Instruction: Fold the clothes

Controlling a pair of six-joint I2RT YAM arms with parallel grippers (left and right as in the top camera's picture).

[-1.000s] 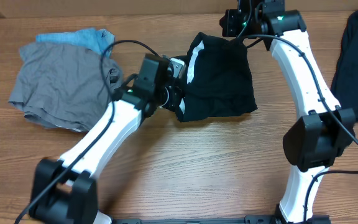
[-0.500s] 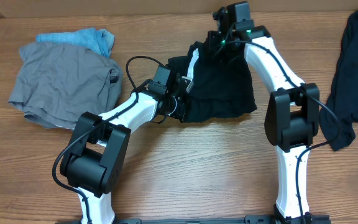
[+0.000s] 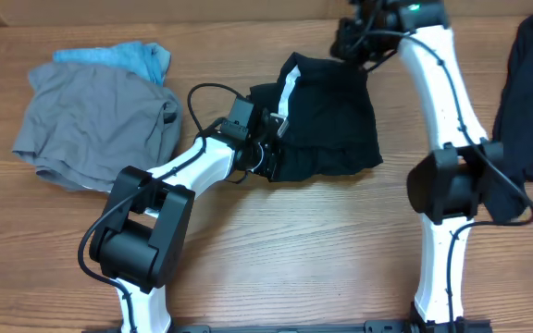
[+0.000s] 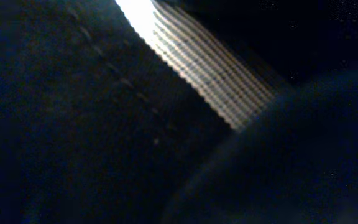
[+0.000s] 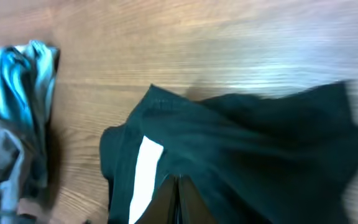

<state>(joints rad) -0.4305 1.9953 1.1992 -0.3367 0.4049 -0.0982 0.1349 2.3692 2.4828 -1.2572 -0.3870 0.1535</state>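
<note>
Wood table [image 3: 322, 259]; rumpled black shorts [image 3: 331, 120]

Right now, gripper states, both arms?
Left gripper: cannot tell; the black shorts fill its wrist view.
Right gripper: closed, holding nothing, above the black shorts.

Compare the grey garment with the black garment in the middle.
The grey garment is pale grey; the black garment is black with a white strip. The grey garment overlaps a light-blue one and lies untouched; the black garment has the left tool and right tool at its edges. Both are rumpled cloth on the wooden table.
</note>
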